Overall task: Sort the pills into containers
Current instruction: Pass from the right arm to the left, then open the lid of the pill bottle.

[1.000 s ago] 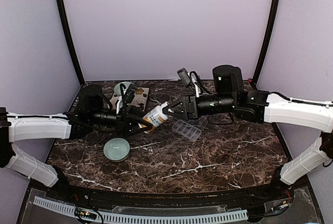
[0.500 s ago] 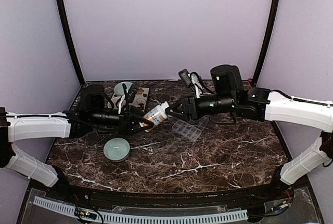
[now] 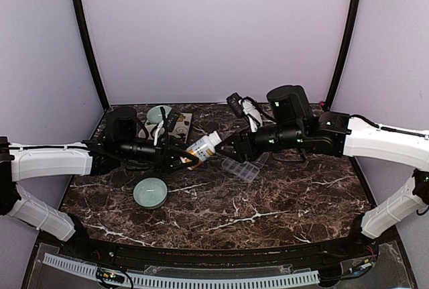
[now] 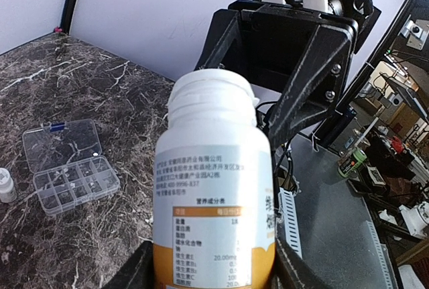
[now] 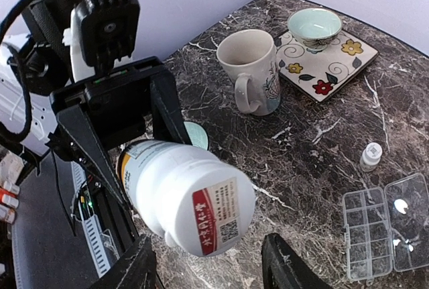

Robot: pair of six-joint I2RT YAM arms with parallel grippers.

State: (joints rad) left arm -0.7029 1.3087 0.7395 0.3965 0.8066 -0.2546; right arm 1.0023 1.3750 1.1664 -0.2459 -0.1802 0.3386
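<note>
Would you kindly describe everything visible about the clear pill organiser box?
The pill organiser box is clear plastic, with rows of small compartments and a hinged lid open beside them. It lies flat on the marble table, with nothing visible inside. Nothing grips it; a small white-capped bottle stands nearby.

Pill bottle [image 3: 201, 148] aloft between two arms over a dark marble worktop [image 3: 288, 202].
Clamped tilted in the left gripper [image 3: 188, 159], white end raised toward the right gripper [image 3: 226, 152], whose jaws stand spread just beside it. Under the right gripper, clear pill-organiser box [image 3: 242, 169] flat on the worktop. Nearer, pale green bowl [image 3: 150, 192]. At the back, second bowl [image 3: 159, 112] at the edge of a patterned plate [image 3: 182, 123].
</note>
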